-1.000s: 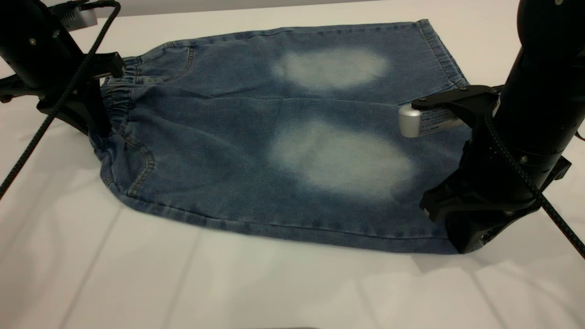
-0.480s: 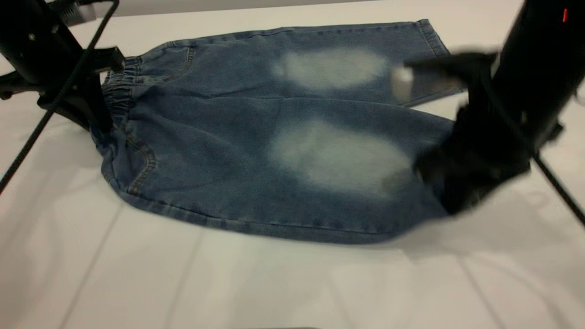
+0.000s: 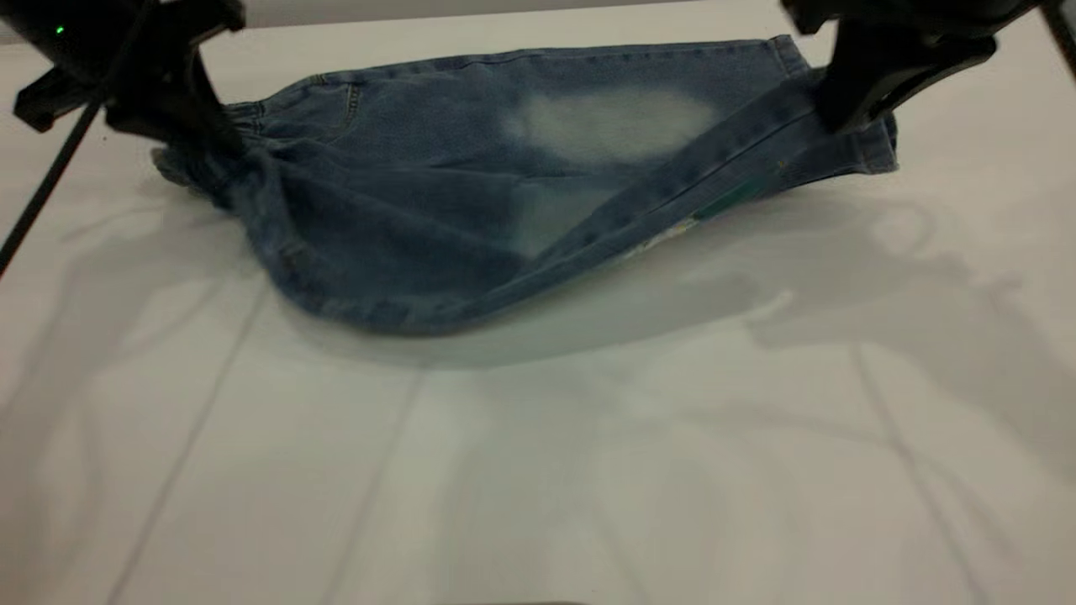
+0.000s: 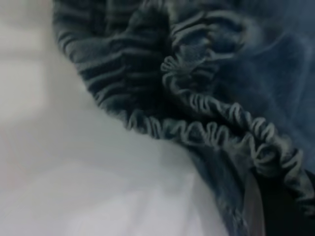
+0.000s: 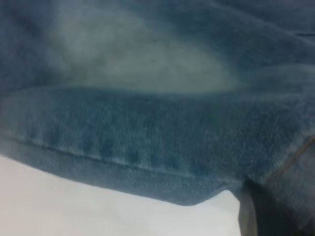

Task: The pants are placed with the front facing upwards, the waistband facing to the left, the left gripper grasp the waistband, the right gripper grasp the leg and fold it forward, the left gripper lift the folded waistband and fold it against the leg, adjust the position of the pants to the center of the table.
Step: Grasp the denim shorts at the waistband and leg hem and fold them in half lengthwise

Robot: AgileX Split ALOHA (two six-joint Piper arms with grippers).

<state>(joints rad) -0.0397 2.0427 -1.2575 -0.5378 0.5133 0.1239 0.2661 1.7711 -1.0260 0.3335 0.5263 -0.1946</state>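
1. The pants (image 3: 437, 210) lie toward the far edge of the tabletop (image 3: 538, 470) — the near half is lifted, the far half still flat.
2. The waistband (image 3: 197, 160) is clamped by the left end effector (image 3: 189, 126) near the far left corner and held just clear of the tabletop; the gathered elastic is seen bunched in the left wrist view.
3. The near leg (image 3: 807, 151) is gripped at its hem by the right end effector (image 3: 849, 105) near the far right corner, raised above the far leg.
4. Judged step: the lengthwise fold, mid-carry.
5. To do it well — both ends should be carried toward the far edge at matched height and speed, so the fold line stays straight along the crotch seam.
6. The cloth should be kept lightly taut between the two grips; sag is already visible mid-span.
7. The grips should be opened only once the near side seam is laid over the far one.
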